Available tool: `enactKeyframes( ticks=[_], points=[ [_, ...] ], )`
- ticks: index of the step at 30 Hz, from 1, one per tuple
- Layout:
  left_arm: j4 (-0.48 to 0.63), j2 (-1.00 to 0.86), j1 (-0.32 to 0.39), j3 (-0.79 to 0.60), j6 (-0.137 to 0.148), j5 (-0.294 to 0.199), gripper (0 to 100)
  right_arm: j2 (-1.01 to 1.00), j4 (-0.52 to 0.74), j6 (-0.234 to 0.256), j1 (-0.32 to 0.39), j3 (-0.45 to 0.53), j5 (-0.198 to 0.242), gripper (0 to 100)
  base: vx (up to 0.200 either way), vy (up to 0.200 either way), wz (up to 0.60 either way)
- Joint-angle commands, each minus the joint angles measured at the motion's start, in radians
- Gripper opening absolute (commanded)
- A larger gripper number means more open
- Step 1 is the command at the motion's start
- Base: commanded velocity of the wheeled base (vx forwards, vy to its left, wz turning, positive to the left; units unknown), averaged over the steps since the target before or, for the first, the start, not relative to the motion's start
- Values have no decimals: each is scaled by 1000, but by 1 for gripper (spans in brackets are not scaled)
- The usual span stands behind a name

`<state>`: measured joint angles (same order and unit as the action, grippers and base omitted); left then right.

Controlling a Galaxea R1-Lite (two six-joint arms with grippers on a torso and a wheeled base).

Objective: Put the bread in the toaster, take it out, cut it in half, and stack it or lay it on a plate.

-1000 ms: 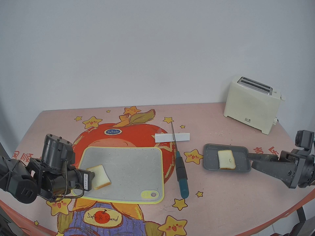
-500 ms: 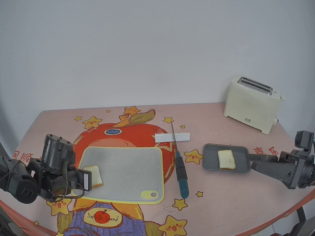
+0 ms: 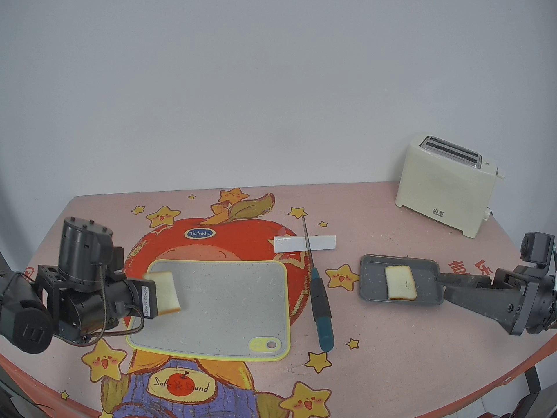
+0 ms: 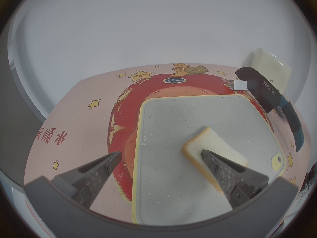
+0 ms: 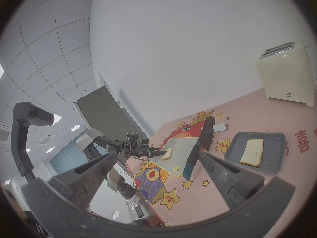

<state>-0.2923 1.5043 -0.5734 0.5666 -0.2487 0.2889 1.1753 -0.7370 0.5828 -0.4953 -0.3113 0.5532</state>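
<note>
Your left pincer (image 4: 161, 153) is shut at the left edge of the grey cutting board with the yellow rim (image 3: 232, 303). Its fingers pinch the half slice of white bread (image 4: 211, 146) between them. In the head view this bread pokes out past the pincer over the board's left margin. You cannot tell from these views whether it rests on the board or is raised off it.

Your right pincer (image 5: 158, 154) is wide, with nothing between its fingers. It is held up at the right side of the pink table with the cartoon apple print (image 3: 377, 216), just beside the right end of the dark grey rectangular tray (image 3: 371, 271). A second piece of white bread (image 3: 401, 282) lies flat in that tray.

The knife with the teal handle (image 3: 320, 309) lies on the table between board and tray, with its blade pointing away from you across a white paper strip (image 3: 304, 243). The cream two-slot toaster (image 3: 447, 184) stands at the far right corner, well apart from both pieces.
</note>
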Motion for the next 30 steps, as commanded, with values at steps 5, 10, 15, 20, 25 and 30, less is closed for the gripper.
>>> enactKeyframes(
  ticks=[5, 10, 15, 20, 25, 30],
  points=[
    [-42, -142, 0, 38, 6, -16, 0, 3, 1, 0, 0, 1, 1, 100, 0, 0, 0],
    [-83, -164, 0, 53, 6, -42, 0, 14, -4, 0, 0, 1, 1, 100, 0, 0, 0],
    [-119, -164, 0, 45, 8, -47, 0, 14, -2, 0, 0, 3, 1, 100, 0, 0, 0],
    [-126, -164, 0, 38, 3, -47, 0, 12, -4, 0, 0, 3, 1, 100, 0, 0, 0],
    [-126, -164, 0, 38, 0, -47, 0, 12, -4, 0, 0, 3, 1, 100, 0, 0, 0],
    [-126, -164, 1, 38, -1, -47, 0, 14, -7, -4, 0, 11, 1, 100, 0, 0, 0]
  ],
)
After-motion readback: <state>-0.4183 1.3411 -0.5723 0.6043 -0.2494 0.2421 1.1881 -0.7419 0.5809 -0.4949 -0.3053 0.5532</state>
